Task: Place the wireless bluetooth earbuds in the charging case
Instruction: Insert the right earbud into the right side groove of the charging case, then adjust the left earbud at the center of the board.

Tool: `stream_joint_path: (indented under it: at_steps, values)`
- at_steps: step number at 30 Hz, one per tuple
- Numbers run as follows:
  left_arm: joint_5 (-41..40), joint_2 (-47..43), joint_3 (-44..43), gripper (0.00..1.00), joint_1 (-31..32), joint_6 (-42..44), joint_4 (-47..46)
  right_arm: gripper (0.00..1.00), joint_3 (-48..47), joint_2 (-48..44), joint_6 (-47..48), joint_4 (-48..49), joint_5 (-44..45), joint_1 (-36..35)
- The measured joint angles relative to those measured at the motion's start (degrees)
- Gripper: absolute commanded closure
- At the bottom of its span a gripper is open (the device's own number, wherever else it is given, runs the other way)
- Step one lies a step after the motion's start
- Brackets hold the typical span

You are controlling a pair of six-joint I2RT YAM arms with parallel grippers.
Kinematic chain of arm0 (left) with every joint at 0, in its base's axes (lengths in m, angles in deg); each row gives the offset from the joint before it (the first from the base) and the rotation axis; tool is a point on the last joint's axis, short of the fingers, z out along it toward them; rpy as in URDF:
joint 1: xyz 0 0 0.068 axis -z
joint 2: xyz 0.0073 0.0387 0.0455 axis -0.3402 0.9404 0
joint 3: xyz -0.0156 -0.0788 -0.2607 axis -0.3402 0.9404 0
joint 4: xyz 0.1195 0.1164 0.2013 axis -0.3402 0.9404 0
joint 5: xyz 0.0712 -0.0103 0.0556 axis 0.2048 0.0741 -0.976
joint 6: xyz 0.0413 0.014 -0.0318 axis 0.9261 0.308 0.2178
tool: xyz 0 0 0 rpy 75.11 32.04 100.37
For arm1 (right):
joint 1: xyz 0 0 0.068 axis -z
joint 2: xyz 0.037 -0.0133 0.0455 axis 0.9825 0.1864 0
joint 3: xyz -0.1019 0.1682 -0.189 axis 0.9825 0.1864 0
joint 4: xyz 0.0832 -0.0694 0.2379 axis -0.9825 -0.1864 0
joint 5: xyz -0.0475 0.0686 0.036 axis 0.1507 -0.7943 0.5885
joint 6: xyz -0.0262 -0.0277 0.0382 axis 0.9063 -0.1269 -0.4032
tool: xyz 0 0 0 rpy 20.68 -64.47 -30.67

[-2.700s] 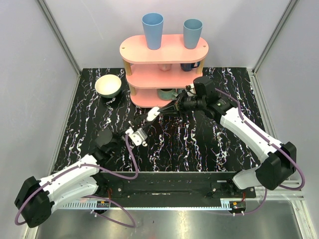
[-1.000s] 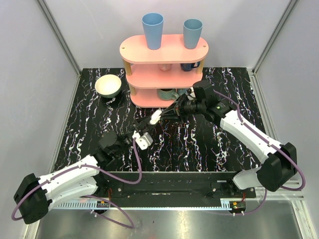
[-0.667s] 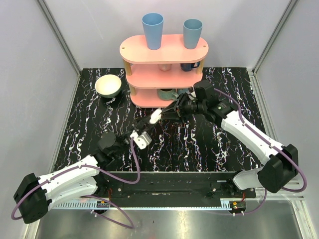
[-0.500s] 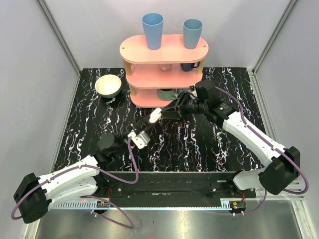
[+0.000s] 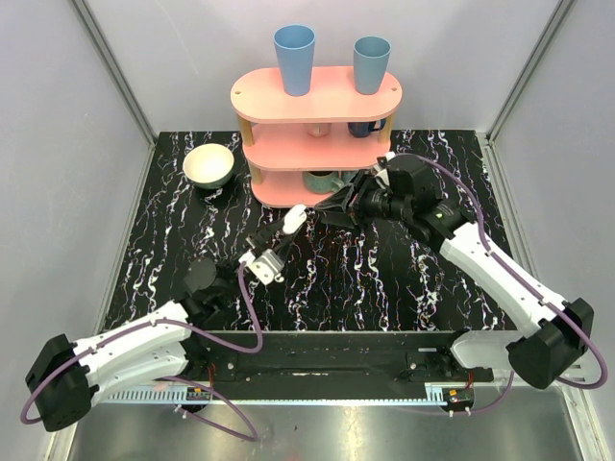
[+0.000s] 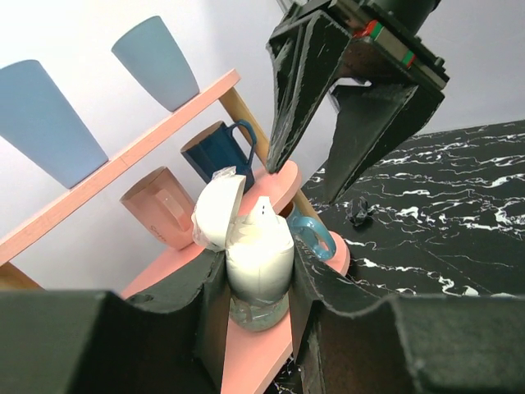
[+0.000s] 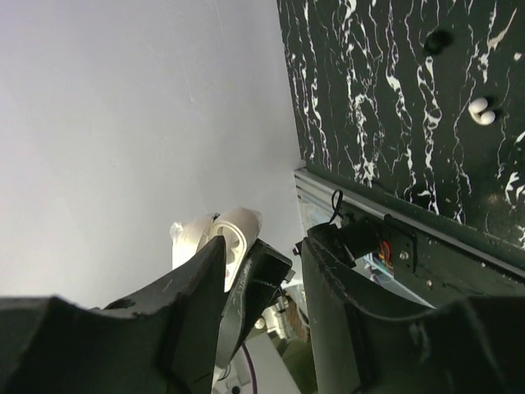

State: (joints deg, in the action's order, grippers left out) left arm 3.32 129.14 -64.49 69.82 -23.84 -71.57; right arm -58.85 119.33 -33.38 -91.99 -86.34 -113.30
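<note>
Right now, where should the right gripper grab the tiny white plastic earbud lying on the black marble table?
Probably from straight above: the tiny white plastic earbud lies flat on the black marble table, so close the open right gripper across its narrow waist between the two lobes.

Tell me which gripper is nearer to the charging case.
Left. The left gripper is shut on the charging case, with a finger on each side. The right gripper hangs open just beyond the case's open lid, not touching it.
</note>
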Motion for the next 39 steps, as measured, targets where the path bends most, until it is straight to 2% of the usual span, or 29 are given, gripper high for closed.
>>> stream_joint_path:
  at_steps: [5,11,17,21,24,29,32,39]
  values:
    - [-2.2,-2.4,0.4,1.0,0.0,-2.1,-0.4,0.5,0.0,-2.3,3.4,0.1,3.3,0.1]
    - [-5.0,-7.7,-0.2,1.0,0.0,-4.9,3.8,0.53,3.3,-1.6,8.7,0.6,5.9,1.0]
    - [-5.6,-15.0,-0.4,1.0,-0.4,-7.6,7.3,0.57,6.0,6.3,17.4,1.1,5.7,1.2]
    - [-5.6,-18.8,-1.4,1.0,-0.6,-8.8,9.7,0.56,6.0,13.5,24.5,1.9,5.4,0.8]
    - [-5.7,-20.9,-2.6,1.0,-0.6,-9.0,11.6,0.57,5.2,18.1,28.9,2.0,6.3,-1.7]
    - [-5.7,-21.9,-4.5,1.0,-0.6,-8.9,14.0,0.65,1.1,26.2,33.8,2.5,9.4,-11.3]
    - [-5.8,-22.6,-4.7,1.0,-0.6,-8.7,14.8,0.66,-0.1,29.1,35.8,2.7,12.0,-15.6]
    - [-6.4,-24.3,-4.7,1.0,-0.6,-7.9,16.3,0.66,-3.0,32.3,39.6,4.0,16.4,-20.2]
